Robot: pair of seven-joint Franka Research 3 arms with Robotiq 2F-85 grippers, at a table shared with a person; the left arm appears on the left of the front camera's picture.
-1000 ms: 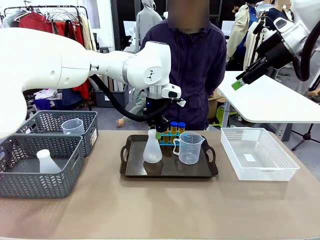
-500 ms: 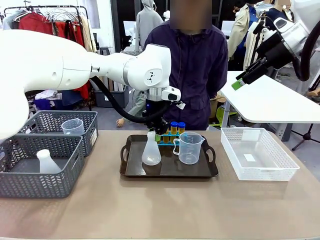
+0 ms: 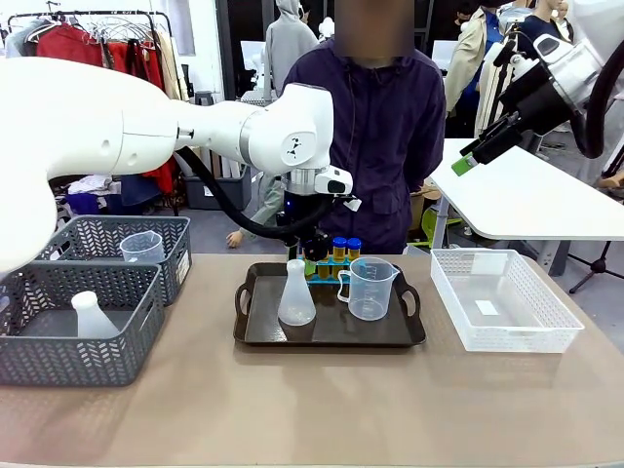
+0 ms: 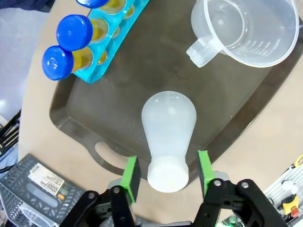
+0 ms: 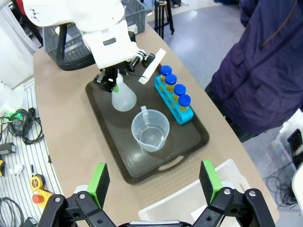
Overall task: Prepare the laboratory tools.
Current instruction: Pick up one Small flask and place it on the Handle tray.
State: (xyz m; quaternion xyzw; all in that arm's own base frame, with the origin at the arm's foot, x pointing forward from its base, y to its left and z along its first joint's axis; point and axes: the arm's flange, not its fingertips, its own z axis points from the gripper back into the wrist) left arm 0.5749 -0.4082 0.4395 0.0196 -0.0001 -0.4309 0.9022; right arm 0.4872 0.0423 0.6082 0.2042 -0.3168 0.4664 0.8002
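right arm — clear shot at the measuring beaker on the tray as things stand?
Probably yes. The right gripper is open, high above the tray, and the beaker stands in plain sight below it. The left gripper straddles the flask, apart from the beaker.

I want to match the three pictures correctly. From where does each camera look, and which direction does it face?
Front: fixed at the robot's side, facing across the table at the person; both white arms show.
Left wrist: looks straight down over the conical flask on the tray; left gripper open around its neck.
Right wrist: high up, looking down; right gripper open.
Shared: all three show the flask, measuring beaker and test tubes.
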